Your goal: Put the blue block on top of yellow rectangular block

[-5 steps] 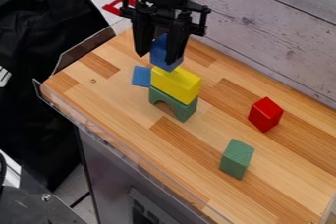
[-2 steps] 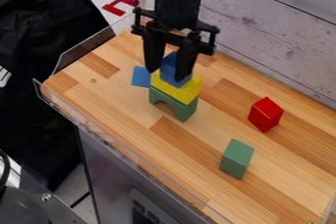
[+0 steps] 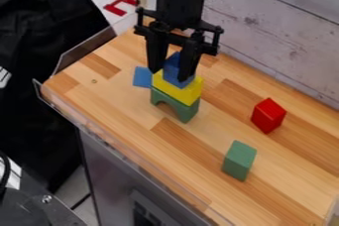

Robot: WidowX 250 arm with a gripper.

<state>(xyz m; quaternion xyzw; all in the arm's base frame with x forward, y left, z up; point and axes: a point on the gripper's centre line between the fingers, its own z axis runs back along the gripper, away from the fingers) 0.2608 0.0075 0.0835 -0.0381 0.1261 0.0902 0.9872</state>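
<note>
The black gripper hangs over the stack at the upper middle, shut on the blue block, which stands upright between its fingers. The blue block's lower end is at the top of the yellow rectangular block, with no gap visible between them. Part of the blue block is hidden by the right finger. Beneath the yellow block, a green arch block stands on the wooden top.
A flat blue piece lies just left of the stack. To the right are a red block and a green block. Clear guards edge the wooden counter, and a whitish plank wall runs behind it.
The gripper has moved down and slightly right with the blue block, from above the yellow block's back end to over its top. The other blocks have kept their places.
</note>
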